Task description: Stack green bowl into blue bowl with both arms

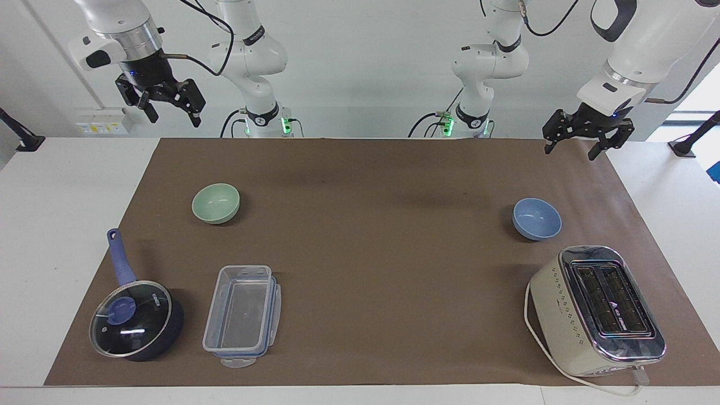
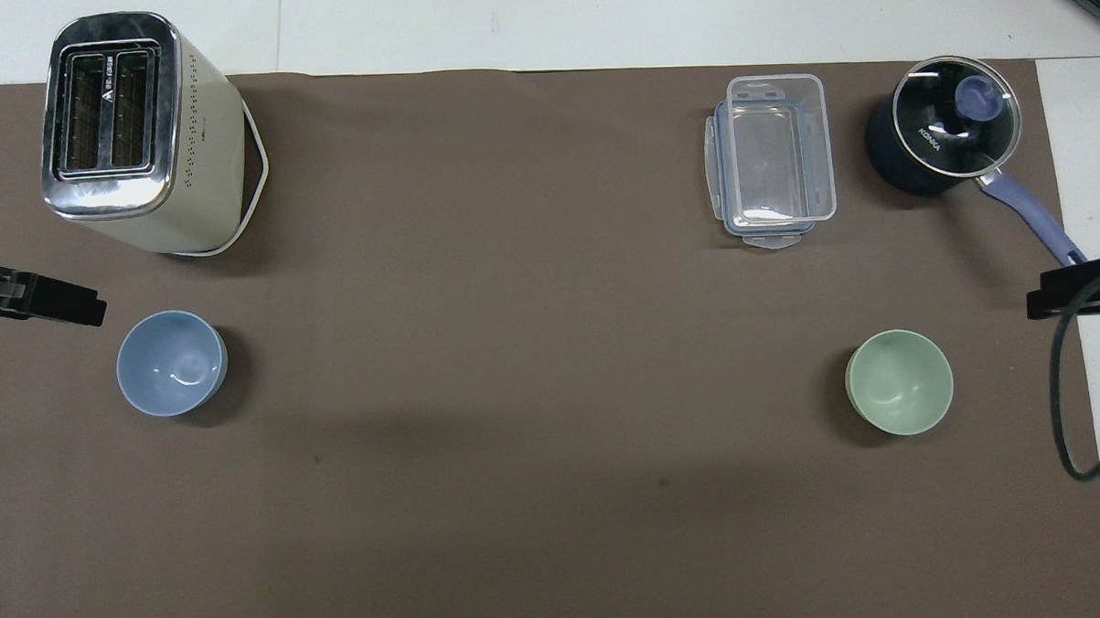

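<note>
The green bowl (image 1: 215,202) (image 2: 900,395) sits upright and empty on the brown mat toward the right arm's end of the table. The blue bowl (image 1: 536,218) (image 2: 170,362) sits upright and empty toward the left arm's end, beside the toaster and nearer to the robots than it. My right gripper (image 1: 174,120) hangs open high in the air over the mat's right side, well above the green bowl. My left gripper (image 1: 571,151) hangs open over the mat's left side, holding nothing.
A cream toaster (image 1: 596,309) with a white cord stands farther from the robots than the blue bowl. A clear plastic container (image 1: 242,315) and a dark blue lidded saucepan (image 1: 135,318) lie farther out than the green bowl. The brown mat (image 1: 382,253) covers the table.
</note>
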Tool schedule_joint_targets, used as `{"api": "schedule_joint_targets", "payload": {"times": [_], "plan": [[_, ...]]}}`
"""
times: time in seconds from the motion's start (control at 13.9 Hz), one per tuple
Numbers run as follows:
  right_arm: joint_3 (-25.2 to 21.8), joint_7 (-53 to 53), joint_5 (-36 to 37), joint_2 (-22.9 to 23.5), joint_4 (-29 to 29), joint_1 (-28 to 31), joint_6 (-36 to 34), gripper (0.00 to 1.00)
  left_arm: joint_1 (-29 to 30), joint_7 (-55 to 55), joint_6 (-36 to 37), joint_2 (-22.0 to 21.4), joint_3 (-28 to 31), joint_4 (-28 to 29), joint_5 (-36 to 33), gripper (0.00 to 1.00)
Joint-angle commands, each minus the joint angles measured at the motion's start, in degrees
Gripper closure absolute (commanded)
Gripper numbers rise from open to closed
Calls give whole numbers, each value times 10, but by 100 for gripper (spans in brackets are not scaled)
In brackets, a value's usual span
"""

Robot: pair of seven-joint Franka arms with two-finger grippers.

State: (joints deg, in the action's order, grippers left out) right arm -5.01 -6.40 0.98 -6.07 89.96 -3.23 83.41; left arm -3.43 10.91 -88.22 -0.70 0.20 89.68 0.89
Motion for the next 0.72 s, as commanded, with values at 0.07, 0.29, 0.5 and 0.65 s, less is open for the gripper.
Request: {"api": "schedule_joint_targets", "payload": {"times": [0.07,0.29,0.5,0.65], "plan": [[3,13,-8,-12,13,9,10,0,-3,-8,9,-3,2,-6,0,0],[7,15,-11,-10,9,2,4,0,1,2,8,-4,1,-2,0,0],[7,15,-11,-10,9,2,5,0,4,3,5,-11,1,8,0,0],[7,15,-11,-10,9,4,5,0,4,3,4,-11,1,8,0,0]]}}
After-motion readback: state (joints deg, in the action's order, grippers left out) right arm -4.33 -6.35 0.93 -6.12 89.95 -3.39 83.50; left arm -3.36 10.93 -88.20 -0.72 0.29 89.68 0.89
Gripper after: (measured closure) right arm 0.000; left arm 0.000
